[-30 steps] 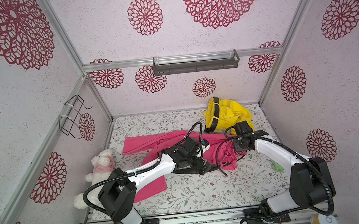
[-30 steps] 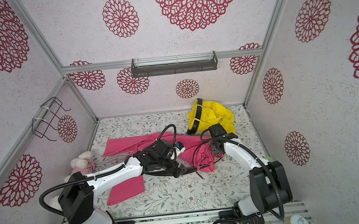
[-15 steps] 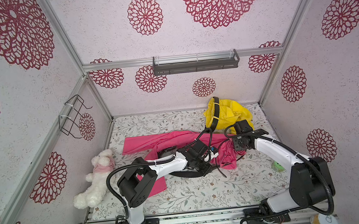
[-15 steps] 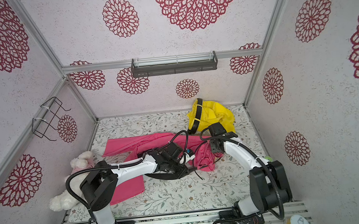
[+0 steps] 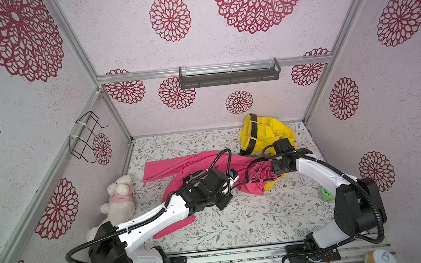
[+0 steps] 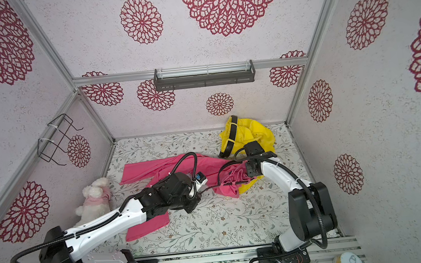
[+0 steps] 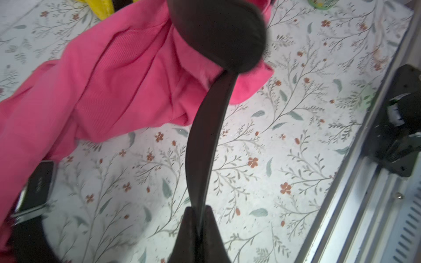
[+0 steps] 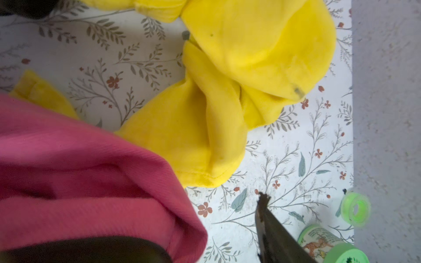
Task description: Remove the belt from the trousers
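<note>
Pink trousers lie crumpled across the floral table. Their dark belt arcs out of the bunched waist. In the left wrist view the belt strap runs from the pink cloth straight into my left gripper, which is shut on it. The belt buckle lies on the table beside the cloth. My right gripper sits at the bunched pink waist, open. One of its fingers stands clear over the table; pink cloth covers the other.
Yellow trousers with their own black belt are heaped at the back right. A white plush toy sits at the left. A green tape roll and a green-capped bottle stand near the right wall.
My left gripper, open a second ago, has shut on the belt strap, and the arm has drawn back leftward with it. The right gripper's jaws have spread wider.
</note>
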`<state>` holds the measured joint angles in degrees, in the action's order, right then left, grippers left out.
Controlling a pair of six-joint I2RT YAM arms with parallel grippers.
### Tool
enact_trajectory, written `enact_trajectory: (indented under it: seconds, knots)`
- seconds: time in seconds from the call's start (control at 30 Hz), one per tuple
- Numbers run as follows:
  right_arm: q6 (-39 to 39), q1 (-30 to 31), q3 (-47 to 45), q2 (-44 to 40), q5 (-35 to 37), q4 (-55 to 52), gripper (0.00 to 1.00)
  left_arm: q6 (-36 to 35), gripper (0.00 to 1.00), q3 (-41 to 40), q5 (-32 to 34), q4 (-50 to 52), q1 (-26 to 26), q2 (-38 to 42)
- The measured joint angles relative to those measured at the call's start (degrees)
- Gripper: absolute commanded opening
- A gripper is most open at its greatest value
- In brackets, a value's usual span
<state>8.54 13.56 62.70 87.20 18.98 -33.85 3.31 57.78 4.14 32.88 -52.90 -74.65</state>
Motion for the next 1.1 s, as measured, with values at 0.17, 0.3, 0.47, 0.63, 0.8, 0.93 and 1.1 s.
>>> enact_trajectory:
  seconds: [0.17, 0.3, 0.47, 0.63, 0.8, 0.93, 1.1]
  knots:
    - [-0.09, -4.55, 0.04, 0.0, -0.33, -0.57, 0.67, -1.01, 0.0, -1.55, 5.31, 5.38, 2.21, 8.24]
    - [-0.07, -6.86, -0.5, -0.31, -1.25, -0.52, 0.69, -0.94, 0.0, -1.7, 9.81, 7.32, 7.45, 14.84]
    - [-0.07, -7.93, -1.68, -0.52, -1.29, -0.09, 0.7, -1.18, 0.0, -1.77, 14.93, 9.31, 16.48, 22.18]
    - [-0.17, -10.29, -3.52, -0.55, -0.63, 0.68, 0.71, -1.14, 0.0, -1.73, 18.4, 9.75, 29.33, 27.82]
    - [-0.15, -13.14, -4.59, -0.55, 1.51, 0.94, 0.72, 0.24, 0.0, -1.64, 19.67, 9.4, 39.67, 28.89]
    - [-0.13, -14.36, -4.94, -0.7, 3.1, 1.09, 0.72, 1.66, 0.0, -1.11, 19.43, 9.03, 44.76, 28.52]
    - [-0.13, -14.43, -5.25, -0.83, 2.8, 1.09, 0.72, 2.54, 0.0, 0.9, 17.62, 6.91, 48.89, 27.8]
